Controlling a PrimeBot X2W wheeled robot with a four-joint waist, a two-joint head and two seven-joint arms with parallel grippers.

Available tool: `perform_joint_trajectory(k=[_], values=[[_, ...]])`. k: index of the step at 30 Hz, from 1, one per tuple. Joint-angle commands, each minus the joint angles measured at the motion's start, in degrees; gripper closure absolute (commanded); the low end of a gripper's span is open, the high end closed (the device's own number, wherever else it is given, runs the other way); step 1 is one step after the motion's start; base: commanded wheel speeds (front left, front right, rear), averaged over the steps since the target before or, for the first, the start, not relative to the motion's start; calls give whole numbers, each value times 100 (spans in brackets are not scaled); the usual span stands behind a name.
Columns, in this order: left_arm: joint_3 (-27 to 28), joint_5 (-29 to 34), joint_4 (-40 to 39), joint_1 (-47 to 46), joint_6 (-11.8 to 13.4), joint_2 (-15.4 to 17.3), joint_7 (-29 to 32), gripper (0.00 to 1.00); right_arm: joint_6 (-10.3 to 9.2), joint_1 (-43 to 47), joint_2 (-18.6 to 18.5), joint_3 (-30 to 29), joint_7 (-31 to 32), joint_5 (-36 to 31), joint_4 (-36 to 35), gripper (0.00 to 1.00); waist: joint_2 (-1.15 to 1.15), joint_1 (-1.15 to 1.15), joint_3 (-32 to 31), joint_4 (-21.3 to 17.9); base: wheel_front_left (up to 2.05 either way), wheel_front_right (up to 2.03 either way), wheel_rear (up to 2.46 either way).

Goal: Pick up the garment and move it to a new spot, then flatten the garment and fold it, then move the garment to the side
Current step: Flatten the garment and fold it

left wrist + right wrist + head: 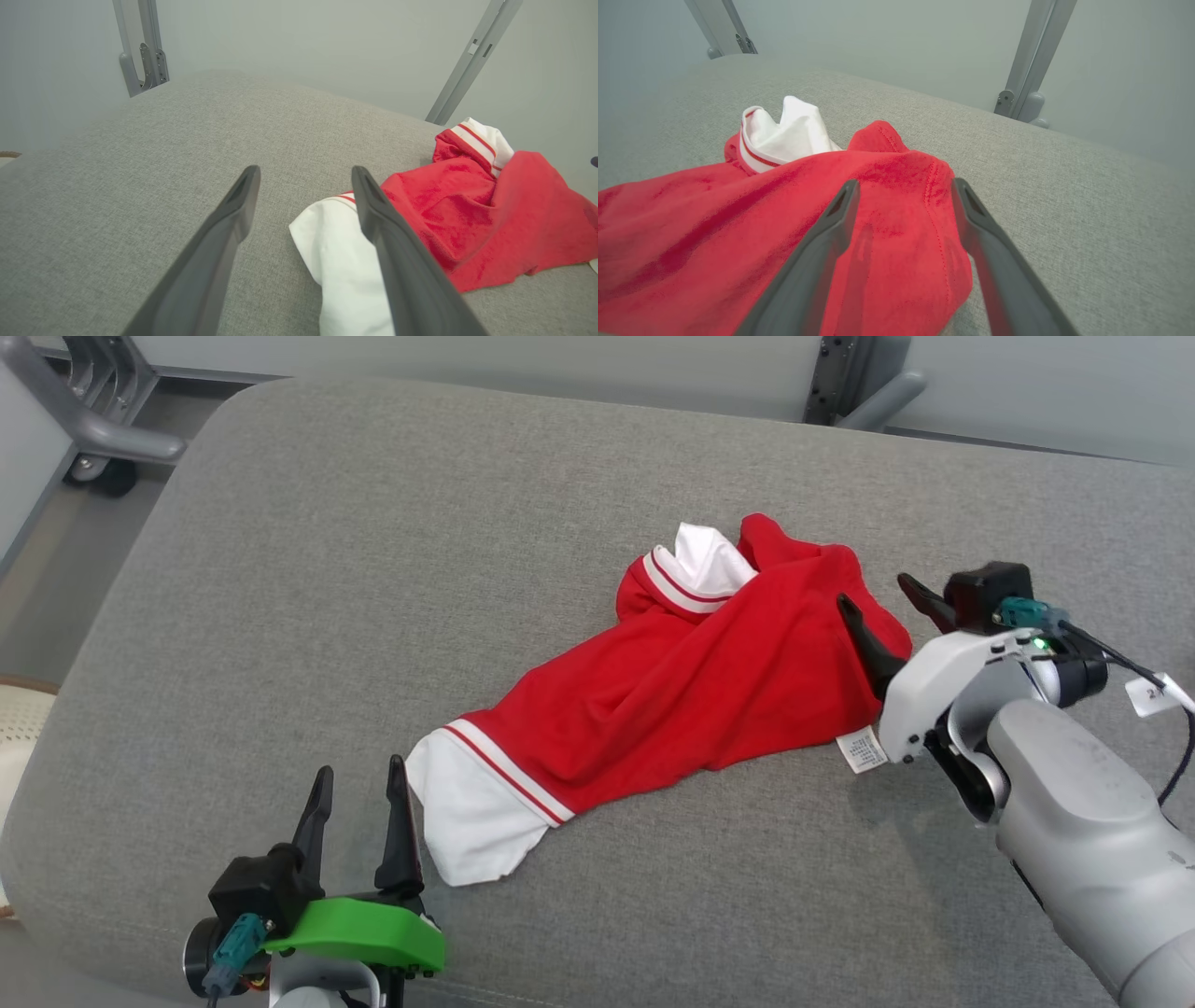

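Right of centre in the head view, the red garment [691,700] lies crumpled on the grey padded surface [327,569]. One white cuff [471,821] trails toward the lower left. Both tools are spread and pinch nothing: the left gripper [360,767] stands at the lower left just beside that cuff, and the right gripper [875,591] sits at the cloth's right edge, one finger over the red fabric. The cloth looks light, limp and soft — likely to sag and drape from any hold rather than slip. The best holds, I judge, are the stitched edges — the cuff for the left, the red hem for the right.
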Motion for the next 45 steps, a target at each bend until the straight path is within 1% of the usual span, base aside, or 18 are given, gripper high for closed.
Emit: perform_joint_trajectory(k=[1, 5, 8, 13, 19, 24, 25, 26, 27, 29, 30, 31, 32, 34, 36, 40, 42, 45], values=[[-4, 26, -22, -12, 0, 6, -18, 0, -11, 174, -53, -77, -109, 51, 32, 0, 19, 0, -31, -118, 0, 0, 0], [-27, 65, -86, 19, 8, 5, -18, 0, -11, 616, -104, -467, -404, 208, -53, 0, 19, 0, -31, -280, 0, 0, 0], [-52, 109, -95, 21, -7, 6, -18, 0, -10, 1198, -49, -848, -556, 254, -221, 0, 19, 0, 5, -391, 0, 0, 0], [-95, 132, -65, -24, -35, 6, -18, 0, -10, 1902, 313, -1363, -628, 405, -692, 0, 19, 0, 78, -435, 0, 0, 0], [-118, 156, -12, -100, -44, 6, -18, 0, -10, 2058, 687, -1573, -554, 621, -1041, 0, 19, 0, 117, -347, 0, 0, 0], [-131, 140, 22, -161, -54, 6, -18, 0, -9, 1808, 845, -1637, -386, 634, -697, 0, 19, 0, 159, -199, 0, 0, 0], [-127, 131, 24, -161, -53, 6, -18, 0, -9, 1742, 887, -1676, -399, 644, -576, 15, 19, 0, 168, -169, 0, 0, 0], [-120, 125, 30, -158, -52, 6, -18, 0, -9, 1687, 913, -1716, -391, 661, -435, 46, 19, 0, 175, -145, 0, 0, 0], [-116, 124, 39, -164, -55, 6, -18, 0, -9, 1628, 920, -1744, -379, 652, -276, 56, 19, 0, 181, -121, 0, 0, 0], [-107, 125, 48, -174, -56, 5, -18, 0, -9, 1510, 959, -1762, -397, 622, -25, 70, 19, 0, 185, -83, 0, 0, 0], [-103, 123, 51, -173, -52, 6, -18, 0, -9, 1457, 978, -1763, -417, 622, 69, 80, 19, 0, 183, -68, 0, 0, 0], [-98, 121, 53, -168, -51, 6, -18, 0, -9, 1411, 992, -1759, -434, 630, 134, 98, 19, 0, 180, -59, 0, 0, 0], [-87, 122, 52, -159, -48, 6, -18, 0, -9, 1369, 1006, -1756, -456, 646, 169, 100, 19, 0, 174, -58, 0, 0, 0], [-78, 124, 52, -146, -42, 6, -18, 0, -9, 1345, 1007, -1767, -490, 661, 199, 100, 19, 0, 166, -62, 0, 0, 0], [-42, 132, 47, -105, -20, 5, -18, 0, -9, 1310, 898, -1909, -585, 567, 247, 100, 19, 0, 136, -101, 0, 0, 0], [-19, 134, 26, -68, -6, 6, -18, 0, -9, 1356, 857, -2182, -650, 355, 142, 100, 19, 0, 103, -176, 0, 0, 0], [3, 148, 15, -33, -8, 6, -18, 0, -9, 1431, 831, -2432, -668, 88, -95, 100, 19, 0, 87, -241, 0, 0, 0], [31, 167, 3, 1, -22, 6, -18, 0, -9, 1725, 886, -2896, -662, -411, -746, 100, 19, 0, 69, -338, 0, 0, 0]])
